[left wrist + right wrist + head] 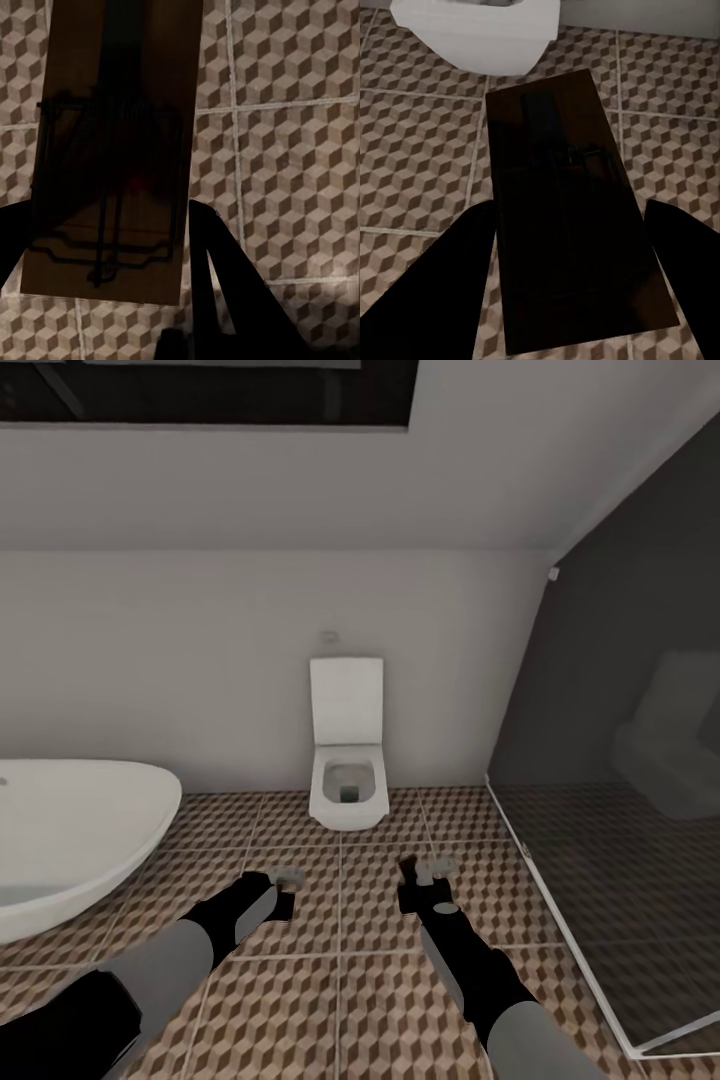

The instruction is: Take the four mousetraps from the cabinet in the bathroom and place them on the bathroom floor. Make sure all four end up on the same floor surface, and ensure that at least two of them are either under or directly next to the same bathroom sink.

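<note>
My left gripper (105, 214) is shut on a mousetrap (112, 135), a brown wooden slab with dark wire parts, held between the dark fingers (225, 277) above the cube-pattern bathroom floor (285, 150). My right gripper (574, 214) is shut on a second mousetrap (562, 195), which looks dark in shadow. In the head view both arms reach forward and low over the floor (340, 1000), the left gripper (285, 880) and right gripper (432, 872) side by side. The cabinet and the sink are out of view.
A white toilet (347, 770) stands against the back wall straight ahead, just beyond the right gripper (480, 30). The white oval bathtub (70, 830) is at the left. A glass shower enclosure (600, 880) with darker tiles lies to the right.
</note>
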{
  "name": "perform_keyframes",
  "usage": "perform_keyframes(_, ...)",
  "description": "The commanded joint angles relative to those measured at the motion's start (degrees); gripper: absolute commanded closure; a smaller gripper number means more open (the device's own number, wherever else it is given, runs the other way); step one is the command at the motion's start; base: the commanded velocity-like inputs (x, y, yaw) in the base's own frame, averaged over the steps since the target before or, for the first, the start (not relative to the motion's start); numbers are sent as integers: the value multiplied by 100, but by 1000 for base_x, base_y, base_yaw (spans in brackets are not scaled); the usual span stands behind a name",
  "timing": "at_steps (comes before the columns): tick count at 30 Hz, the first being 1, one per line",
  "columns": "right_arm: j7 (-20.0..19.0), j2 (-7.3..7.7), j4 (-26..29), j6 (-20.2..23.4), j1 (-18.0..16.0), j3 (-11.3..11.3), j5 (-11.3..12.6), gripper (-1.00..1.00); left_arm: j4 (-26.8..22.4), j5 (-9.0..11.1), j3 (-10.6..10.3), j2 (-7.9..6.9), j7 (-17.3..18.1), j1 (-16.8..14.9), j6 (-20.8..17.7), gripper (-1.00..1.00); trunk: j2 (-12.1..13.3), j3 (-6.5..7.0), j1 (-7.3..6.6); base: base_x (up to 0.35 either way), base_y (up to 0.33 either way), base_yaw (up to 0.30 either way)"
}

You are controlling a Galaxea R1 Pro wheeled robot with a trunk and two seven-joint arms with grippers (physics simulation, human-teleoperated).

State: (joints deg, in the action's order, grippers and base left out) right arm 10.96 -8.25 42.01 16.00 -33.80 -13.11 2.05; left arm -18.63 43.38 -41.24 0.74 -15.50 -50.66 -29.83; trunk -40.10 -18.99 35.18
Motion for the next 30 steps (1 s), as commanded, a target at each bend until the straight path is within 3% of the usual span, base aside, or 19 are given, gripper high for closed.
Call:
perform_keyframes(1, 43, 2, 9, 35, -6, -25, 21, 100, -10, 39, -42, -4, -42, -5, -23, 100, -6, -8, 4, 309, 0, 0)
perform_keyframes(9, 46, 0, 9, 35, -4, -25, 19, 100, -15, 39, -42, -4, -39, -5, -24, 100, -6, -8, 4, 279, 0, 0)
perform_keyframes(18, 46, 3, 9, 35, -4, -25, 15, 100, -19, 31, -42, 4, -32, -5, -23, 100, -6, -8, 4, 32, 0, 0)
perform_keyframes(30, 44, 8, 9, 43, -4, -25, 20, 100, -18, 30, -42, 4, -25, -5, -23, 100, -487, -293, 268, 0, 0, 0)
